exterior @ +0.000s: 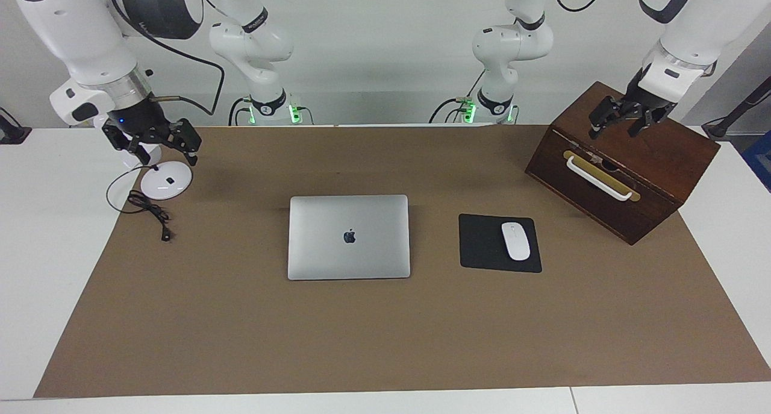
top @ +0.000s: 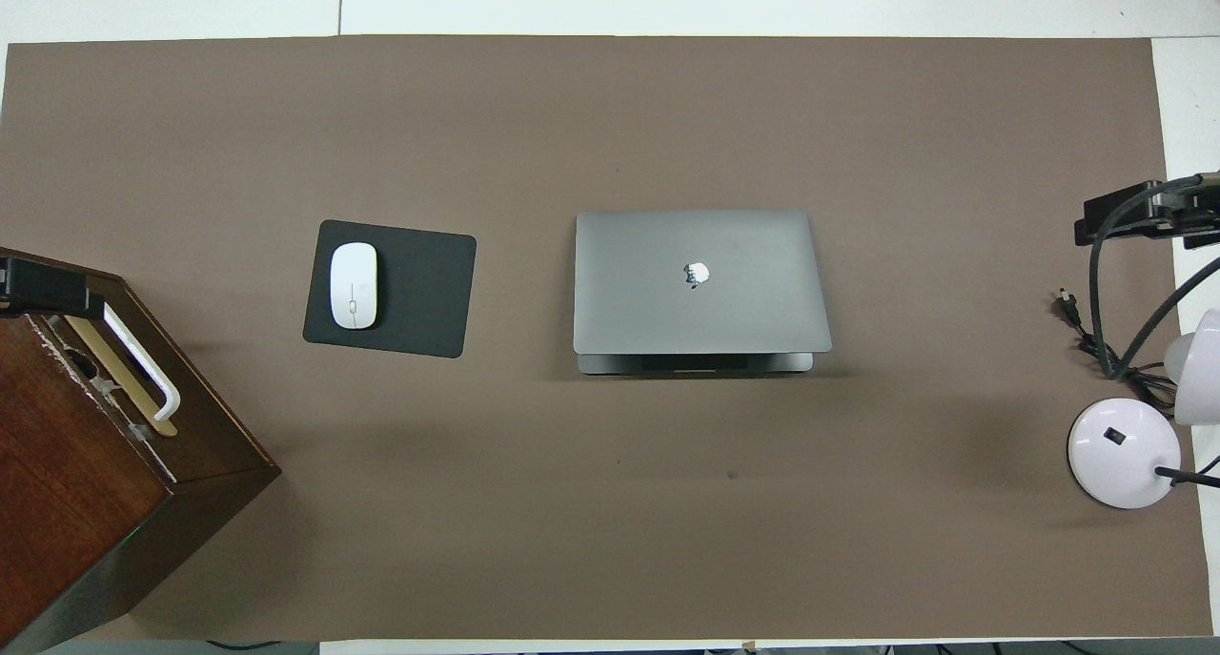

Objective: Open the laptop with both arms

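The laptop [exterior: 349, 236] [top: 701, 278] lies partly open in the middle of the brown mat, its silver lid tilted with the dark logo facing up. My left gripper [exterior: 623, 125] [top: 38, 291] hangs open over the top of the wooden box, at the left arm's end of the table, well away from the laptop. My right gripper [exterior: 162, 152] [top: 1139, 214] hangs open high above the table at the right arm's end. Neither gripper holds or touches anything.
A dark wooden box [exterior: 653, 179] with a white handle stands at the left arm's end. A black mouse pad [exterior: 482, 245] carrying a white mouse [exterior: 515, 240] lies between it and the laptop. A round white lamp base [exterior: 166, 180] and a black cable [exterior: 150, 212] lie at the right arm's end.
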Motion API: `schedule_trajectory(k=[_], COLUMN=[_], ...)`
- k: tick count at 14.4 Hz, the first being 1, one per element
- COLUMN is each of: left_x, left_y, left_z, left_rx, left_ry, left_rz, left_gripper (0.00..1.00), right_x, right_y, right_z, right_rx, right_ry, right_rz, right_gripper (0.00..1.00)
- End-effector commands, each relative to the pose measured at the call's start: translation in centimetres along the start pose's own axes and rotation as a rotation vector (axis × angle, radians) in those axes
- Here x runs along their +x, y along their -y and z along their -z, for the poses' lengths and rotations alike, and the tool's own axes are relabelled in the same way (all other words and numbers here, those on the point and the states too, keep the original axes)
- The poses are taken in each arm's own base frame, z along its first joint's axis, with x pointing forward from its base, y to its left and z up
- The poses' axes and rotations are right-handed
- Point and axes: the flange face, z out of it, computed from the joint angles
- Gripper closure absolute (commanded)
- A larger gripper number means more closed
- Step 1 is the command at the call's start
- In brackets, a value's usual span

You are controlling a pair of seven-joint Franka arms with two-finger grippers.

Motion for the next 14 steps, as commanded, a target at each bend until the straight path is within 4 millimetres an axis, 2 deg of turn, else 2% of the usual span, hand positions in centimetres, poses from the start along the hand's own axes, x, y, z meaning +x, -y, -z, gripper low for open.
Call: schedule_trajectory(k=[1,8,14], left_x=[-0.4,-0.6,-0.2], left_y=[-0.1,0.0,-1.2], left_z=[0.2,0.2,0.6], left_rx=[0.019,0.016,0.016], left_ry=[-0.017,-0.016,-0.053], left_rz=[0.005,-0.001,-0.012], left_gripper=[0.00,0.00,0.00], right_x=[-0.5,-0.7,-0.7], right_y=[-0.7,-0.6,-1.0], right_z=[0.0,-0.3,-0.2], right_rx=[-0.022,-0.023,-0.023], right_ry=[-0.020,-0.015,-0.018], right_rz=[0.022,0.022,0.021], right_gripper=[0.00,0.00,0.00])
